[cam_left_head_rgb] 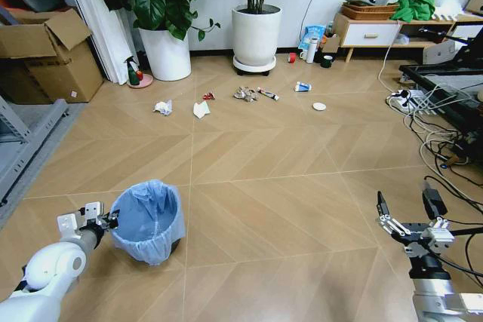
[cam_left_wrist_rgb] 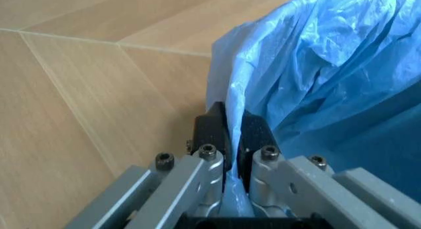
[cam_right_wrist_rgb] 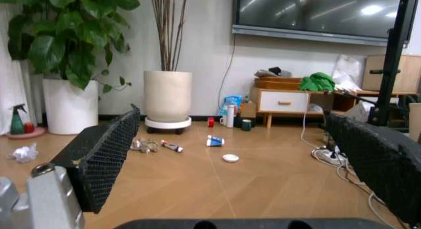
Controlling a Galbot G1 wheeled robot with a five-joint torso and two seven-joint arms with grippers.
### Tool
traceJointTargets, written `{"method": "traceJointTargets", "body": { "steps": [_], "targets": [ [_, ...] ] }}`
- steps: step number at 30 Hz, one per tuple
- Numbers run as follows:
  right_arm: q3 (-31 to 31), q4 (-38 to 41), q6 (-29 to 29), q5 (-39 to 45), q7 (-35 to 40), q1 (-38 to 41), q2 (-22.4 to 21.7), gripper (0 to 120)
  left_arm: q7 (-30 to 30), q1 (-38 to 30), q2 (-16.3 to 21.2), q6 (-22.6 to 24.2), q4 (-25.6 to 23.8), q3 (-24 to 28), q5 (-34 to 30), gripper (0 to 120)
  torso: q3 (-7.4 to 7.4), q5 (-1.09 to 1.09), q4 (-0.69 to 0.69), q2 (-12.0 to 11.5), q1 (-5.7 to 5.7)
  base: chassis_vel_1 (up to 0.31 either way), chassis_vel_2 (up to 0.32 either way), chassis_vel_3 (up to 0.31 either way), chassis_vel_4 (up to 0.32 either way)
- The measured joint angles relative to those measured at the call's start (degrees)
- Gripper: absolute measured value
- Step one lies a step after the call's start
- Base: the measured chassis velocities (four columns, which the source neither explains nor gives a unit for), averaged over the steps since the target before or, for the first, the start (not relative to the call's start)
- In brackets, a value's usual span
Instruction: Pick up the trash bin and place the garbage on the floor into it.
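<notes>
**Left tool clamped on bin liner; litter across the room**

Your left tool (cam_left_wrist_rgb: 233,140) sits nearest, its two black fingers (cam_left_wrist_rgb: 212,133) pinched together on a fold of the blue bag at the rim of the bin (cam_left_head_rgb: 148,221). In the head view that tool (cam_left_head_rgb: 106,222) is at the bin's left side, up at rim height. You can see the bin upright on the floor in front of you, left of centre, bag mouth open.

Your right tool (cam_left_head_rgb: 406,209) hangs at lower right over bare floor, fingers spread wide with nothing between them; the right wrist view shows the same, both mesh pads (cam_right_wrist_rgb: 108,155) far apart.

Garbage lies well apart from the bin, in a loose row on the far floor before the two white pots (cam_left_head_rgb: 256,34): crumpled paper (cam_left_head_rgb: 163,107), a white scrap (cam_left_head_rgb: 201,109), a small red wrapper (cam_left_head_rgb: 209,96), a grey wrapper (cam_left_head_rgb: 244,94), a tube (cam_left_head_rgb: 268,94), a blue-white carton (cam_left_head_rgb: 303,87) and a round lid (cam_left_head_rgb: 319,106).
</notes>
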Motion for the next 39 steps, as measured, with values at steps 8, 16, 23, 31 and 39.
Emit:
{"method": "traceJointTargets", "body": {
  "steps": [8, 16, 23, 31, 39],
  "targets": [
    [-5.0, -5.6, 2.9, -2.0, -1.7, 0.3, -2.1, 100, -0.1, 6.5, -6.9, -6.5, -11.2, -11.3, -0.2, 0, -0.01, 0.08, 0.02, 0.0, -0.01, 0.000, 0.000, 0.000, 0.000],
    [-6.1, -3.7, 1.9, 2.7, -2.0, -0.2, -2.3, 100, 2.6, 7.3, -8.7, -8.3, -12.8, -12.1, 2.6, 0, -0.01, 0.02, -0.03, 0.0, -0.01, 0.000, 0.000, 0.000, 0.000],
    [-8.4, -3.4, -0.3, 5.8, -1.0, 1.6, -3.8, 100, 2.8, 6.8, -9.2, -8.6, -13.7, -13.0, 3.3, 0, -0.01, 0.02, 0.00, 0.0, -0.01, 0.000, 0.000, 0.000, 0.000],
    [-7.1, -3.2, -0.8, 4.8, -0.5, 1.3, -2.4, 100, 2.8, 6.1, -10.2, -8.6, -12.9, -12.5, 3.4, 0, -0.01, 0.02, -0.01, 0.0, -0.01, -0.019, 0.018, 0.013, -0.016],
    [-5.8, -2.8, -0.1, 4.3, -0.6, 0.6, -1.6, 100, 2.4, 5.1, -10.5, -8.4, -11.9, -11.2, 3.8, 0, 0.00, 0.04, -0.01, 0.0, 0.00, -0.123, 0.120, 0.118, -0.119]
  ]
}}
